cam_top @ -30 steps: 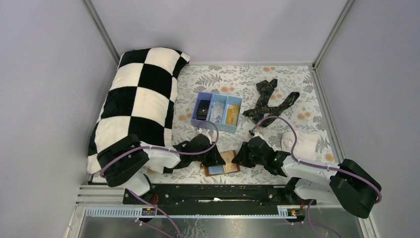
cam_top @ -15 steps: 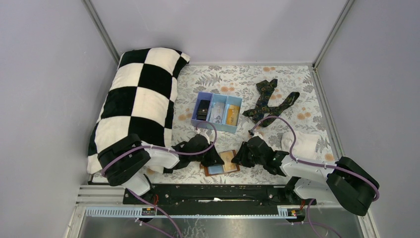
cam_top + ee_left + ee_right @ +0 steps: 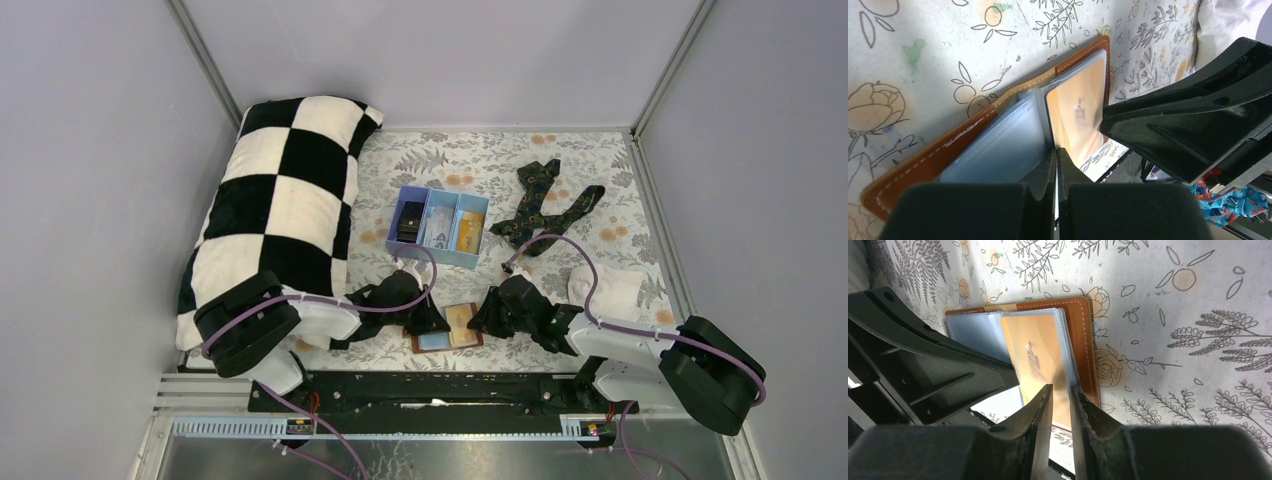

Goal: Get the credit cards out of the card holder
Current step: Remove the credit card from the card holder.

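The card holder [image 3: 447, 327] lies open on the flowered cloth [image 3: 600, 160] at the near edge of the table, between the 2 arms, with its brown leather down and its pale inner sleeves up. The left gripper [image 3: 1055, 155] is pressed together at the left edge of a gold-orange card, by the holder's fold. The right gripper [image 3: 1060, 390] faces it from the other side, slightly open at the right edge of the same card [image 3: 1035, 350]. Further back stands a light blue tray [image 3: 432, 257] with 3 compartments.
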Controlling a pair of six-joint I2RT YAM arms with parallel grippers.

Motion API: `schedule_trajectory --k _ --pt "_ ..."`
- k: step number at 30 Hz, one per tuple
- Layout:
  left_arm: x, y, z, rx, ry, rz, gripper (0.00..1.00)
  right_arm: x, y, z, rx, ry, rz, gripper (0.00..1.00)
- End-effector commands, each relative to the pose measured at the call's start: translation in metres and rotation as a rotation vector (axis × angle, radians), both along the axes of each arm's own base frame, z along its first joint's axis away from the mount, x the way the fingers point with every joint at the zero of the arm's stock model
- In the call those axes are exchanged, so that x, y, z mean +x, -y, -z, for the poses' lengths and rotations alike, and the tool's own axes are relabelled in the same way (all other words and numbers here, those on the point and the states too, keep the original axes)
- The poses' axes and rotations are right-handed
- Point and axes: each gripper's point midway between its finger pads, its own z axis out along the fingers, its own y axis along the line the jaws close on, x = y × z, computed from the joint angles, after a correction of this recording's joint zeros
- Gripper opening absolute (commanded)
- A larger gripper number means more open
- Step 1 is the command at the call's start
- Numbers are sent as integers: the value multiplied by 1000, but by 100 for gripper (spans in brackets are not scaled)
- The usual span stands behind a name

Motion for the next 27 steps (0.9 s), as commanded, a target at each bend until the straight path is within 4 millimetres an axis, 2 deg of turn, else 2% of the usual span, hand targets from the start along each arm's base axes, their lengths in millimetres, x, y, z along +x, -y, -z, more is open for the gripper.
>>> schedule_trajectory --k 1,7,17,26,27 --pt "18 14 -39 -76 110 1 0 -16 -4 0 22 -43 -28 26" --pt "17 -3 -36 -14 127 25 0 -19 3 4 7 -48 -9 26" --pt "17 -13 -30 66 143 98 0 -22 11 5 4 -49 12 26" --pt "13 -3 -44 3 145 143 0 -7 -5 -38 85 43 -2 26" --pt "13 0 -47 -15 144 142 3 -6 -7 -41 91 50 -6 26"
